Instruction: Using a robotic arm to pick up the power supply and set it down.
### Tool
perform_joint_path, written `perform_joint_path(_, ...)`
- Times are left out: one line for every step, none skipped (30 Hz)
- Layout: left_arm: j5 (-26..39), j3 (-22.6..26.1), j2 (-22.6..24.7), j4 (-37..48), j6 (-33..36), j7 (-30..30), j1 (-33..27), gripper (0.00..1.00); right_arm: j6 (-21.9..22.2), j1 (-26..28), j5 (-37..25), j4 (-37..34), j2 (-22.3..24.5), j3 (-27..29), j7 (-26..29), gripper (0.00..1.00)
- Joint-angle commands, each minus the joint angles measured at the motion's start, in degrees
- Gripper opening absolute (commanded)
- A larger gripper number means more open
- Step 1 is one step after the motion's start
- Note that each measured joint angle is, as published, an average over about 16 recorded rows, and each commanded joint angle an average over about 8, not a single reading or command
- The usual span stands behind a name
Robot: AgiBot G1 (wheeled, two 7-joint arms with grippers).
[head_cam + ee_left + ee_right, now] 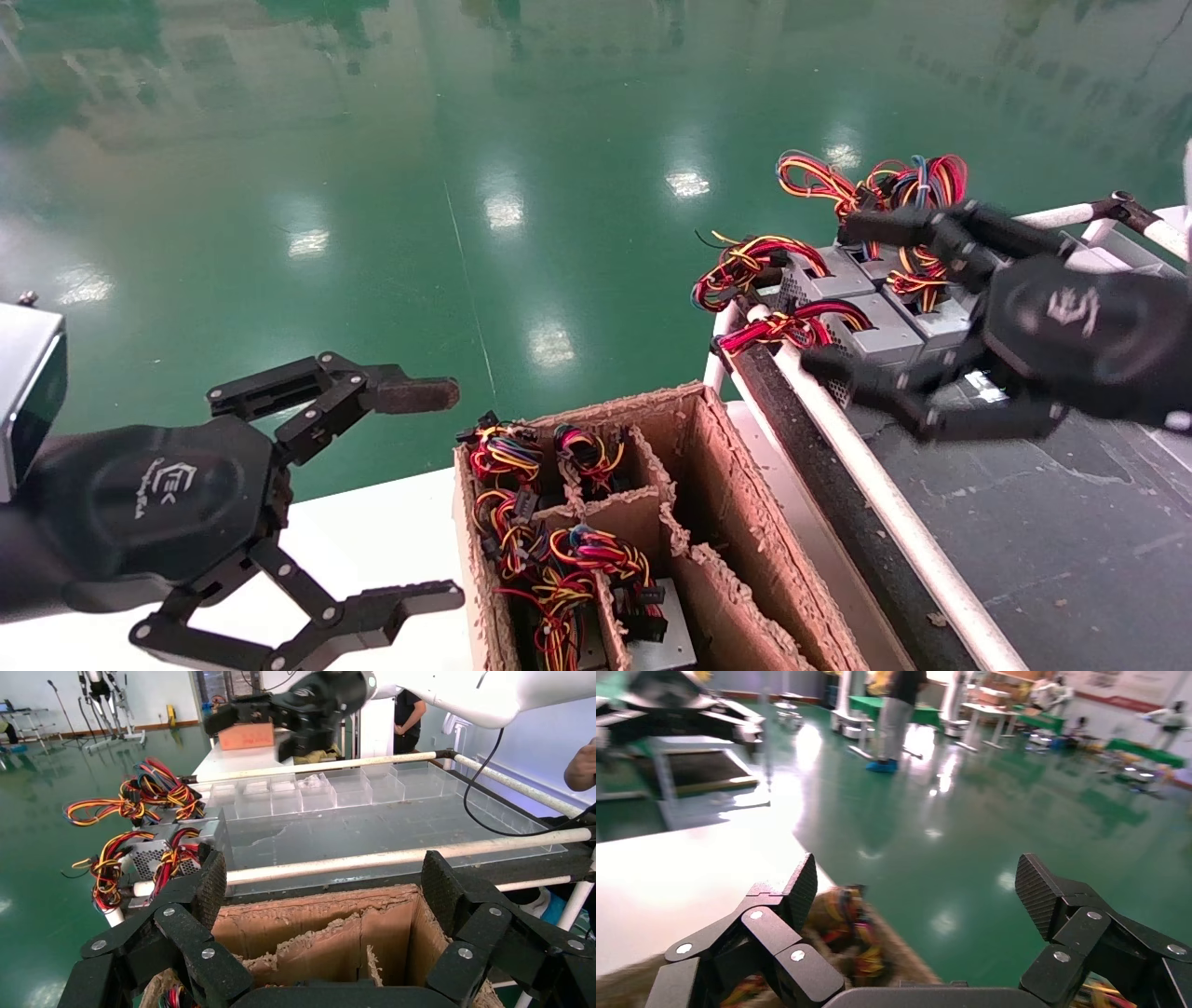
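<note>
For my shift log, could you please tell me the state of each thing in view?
Right gripper: fingers open, above the power supplies, holding nothing.
Left gripper: fingers open, empty, beside the cardboard box.
Power supplies: resting on the conveyor, ungrasped.
Cardboard box: open-topped, some compartments filled.

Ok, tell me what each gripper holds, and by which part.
Nothing is held. The right gripper is open above the power supplies on the conveyor, touching none. The left gripper is open, beside the box.
</note>
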Motion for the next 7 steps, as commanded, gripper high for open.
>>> perform_joint_path(0.0, 0.0, 0.0, 0.0, 0.0, 0.0, 0.0, 1.0, 0.0, -1.7, 1.0, 2.5, 0.3, 0.0, 1.1, 1.0)
perform_joint_path(0.0, 0.0, 0.0, 0.0, 0.0, 0.0, 0.0, 1.0, 0.0, -2.6, 1.5, 3.8, 0.5, 0.0, 1.6, 1.0)
perform_joint_path(0.0, 0.0, 0.0, 0.0, 0.0, 0.0, 0.0, 1.0, 0.0, -3.4, 2.0, 5.1, 0.6, 0.1, 2.1, 1.0)
perform_joint_path(0.0, 0.0, 0.0, 0.0, 0.0, 0.0, 0.0, 1.0, 0.0, -4.2, 2.5, 6.3, 0.8, 0.1, 2.7, 1.0)
perform_joint_path(0.0, 0.0, 0.0, 0.0, 0.0, 0.0, 0.0, 1.0, 0.0, -4.7, 2.8, 7.0, 0.8, 0.1, 2.9, 1.0)
perform_joint_path(0.0, 0.0, 0.0, 0.0, 0.0, 0.0, 0.0, 1.0, 0.0, -5.1, 3.0, 7.6, 0.9, 0.1, 3.2, 1.0)
perform_joint_path(0.0, 0.0, 0.0, 0.0, 0.0, 0.0, 0.0, 1.0, 0.0, -5.5, 3.3, 8.2, 1.0, 0.1, 3.4, 1.0)
